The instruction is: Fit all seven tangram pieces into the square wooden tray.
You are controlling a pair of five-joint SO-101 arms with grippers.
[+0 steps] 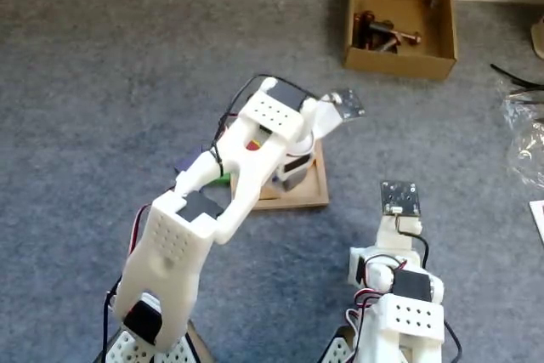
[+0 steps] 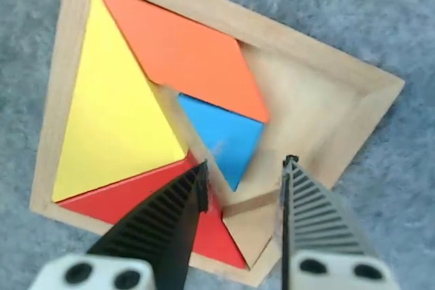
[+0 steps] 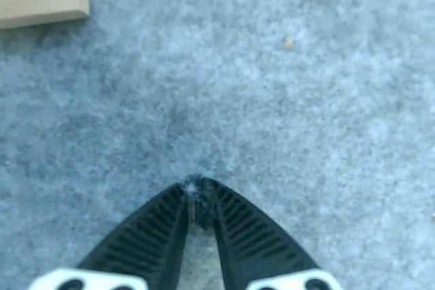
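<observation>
Found left gripper (image 2: 245, 166) spread open above wooden tray (image 1: 293, 202), mid-frame.
Noted yellow piece (image 2: 115, 120), orange piece (image 2: 183, 52), blue piece (image 2: 228, 137), red piece (image 2: 136, 198) seated inside; right gripper (image 3: 197, 185) pinched shut, empty, over grey carpet (image 3: 306, 100), lower right.

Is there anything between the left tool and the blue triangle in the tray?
Nothing visible stands between them. The left tool hangs open over the blue triangle, which lies in the wooden tray beside the orange piece and the red piece.
</observation>
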